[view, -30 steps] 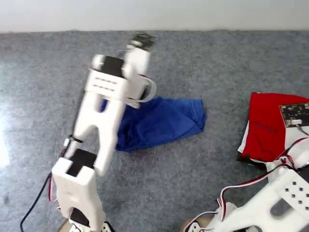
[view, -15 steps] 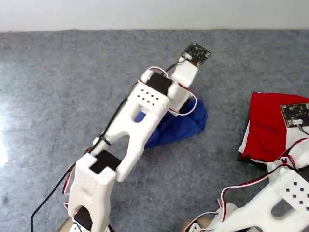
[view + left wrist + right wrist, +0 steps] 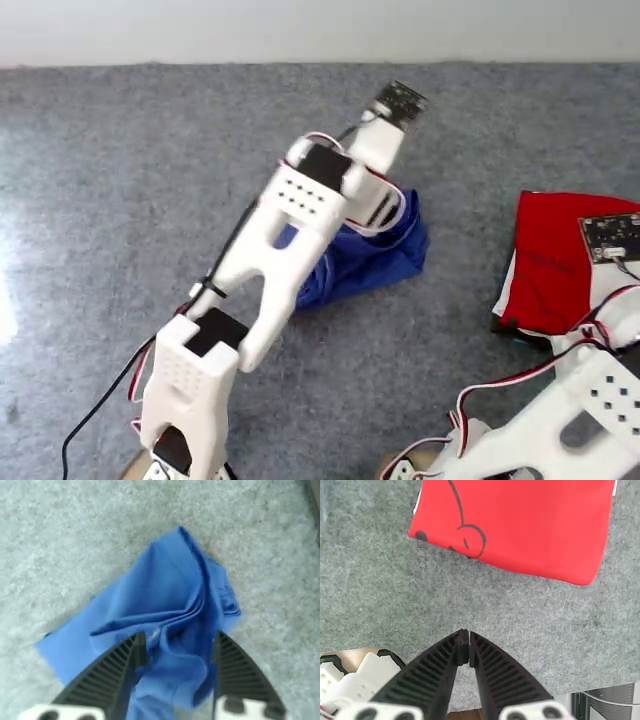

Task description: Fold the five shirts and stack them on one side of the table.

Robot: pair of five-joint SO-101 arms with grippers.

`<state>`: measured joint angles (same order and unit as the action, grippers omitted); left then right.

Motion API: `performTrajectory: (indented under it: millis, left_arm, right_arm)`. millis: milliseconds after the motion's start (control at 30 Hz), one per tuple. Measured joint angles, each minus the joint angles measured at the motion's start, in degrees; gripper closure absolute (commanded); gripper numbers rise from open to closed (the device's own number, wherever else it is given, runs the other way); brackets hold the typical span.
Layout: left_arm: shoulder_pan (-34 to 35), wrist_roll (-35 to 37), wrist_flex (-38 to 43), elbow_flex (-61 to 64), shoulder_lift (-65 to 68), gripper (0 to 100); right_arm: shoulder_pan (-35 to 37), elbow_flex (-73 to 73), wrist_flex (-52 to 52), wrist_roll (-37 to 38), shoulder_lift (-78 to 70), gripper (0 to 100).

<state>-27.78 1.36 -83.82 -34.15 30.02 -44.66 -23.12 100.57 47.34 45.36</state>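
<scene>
Folding now: blue shirt [image 3: 375, 255], judged the item in hand; crumpled, not yet flat.
Landmark: red shirt [image 3: 560, 260], folded, lying on paler layers beside the R arm. Prob. the stack.
Blue shirt pos: on grey mat [image 3: 450, 350], well apart from red shirt, on the L arm's side of it.
Long axis: in high view runs from under the L arm toward red shirt; the end nearer red shirt is bunched.
L gripper [image 3: 180, 640]: jaws apart, nothing held. Hangs over the bunched part, a ridge of pleats between the jaws. Contact w/ cloth: cannot tell.
R gripper [image 3: 468, 635]: jaws pressed together, empty, over bare mat just beside red shirt's edge.
Key relation: ridge lies straight below the L gripper and runs lengthwise thru the gap, so closing would pinch across it.
Nearer arm: L, clearly; the R arm sits by red shirt, away from the blue one.
Risk (est.): pinch takes several layers at once, so the shirt lifts as a lump, not an edge.
</scene>
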Motion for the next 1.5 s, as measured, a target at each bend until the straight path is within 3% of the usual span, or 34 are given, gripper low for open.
performTrajectory:
  millis: [167, 433, 633, 800, 1000, 1133, 1333, 1500]
  left_arm:
    - [8.00, 0.00, -1.49, -1.93, 0.09, 98]
    - [10.99, -4.84, -1.58, -2.64, 9.23, 99]
    - [7.03, -5.01, -3.78, -7.30, 17.67, 99]
    - [-3.78, -5.27, -13.80, -17.58, 17.93, 99]
    - [-12.92, -5.27, -15.38, -20.75, 16.88, 99]
    - [-10.73, -5.27, -15.56, -20.75, 14.24, 99]
    - [-1.23, -5.01, -15.56, -17.67, 11.08, 99]
    - [-3.43, -5.10, -15.56, -8.00, 9.85, 99]
  right_arm:
    - [0.00, -0.09, 0.00, 0.00, 0.00, 99.0]
    - [0.18, -2.99, 0.00, 0.00, 0.00, 99.0]
    - [0.18, -4.31, 0.00, 0.00, 0.00, 99.0]
    - [0.18, -3.96, 0.00, 0.00, 0.00, 99.0]
    - [0.18, -3.96, 0.00, 0.00, 0.00, 99.0]
    - [0.18, -3.96, 0.00, 0.00, 0.00, 99.0]
    - [0.35, -3.96, 0.00, 0.00, 0.00, 99.0]
    - [0.35, -3.96, 0.00, 0.00, 0.00, 99.0]
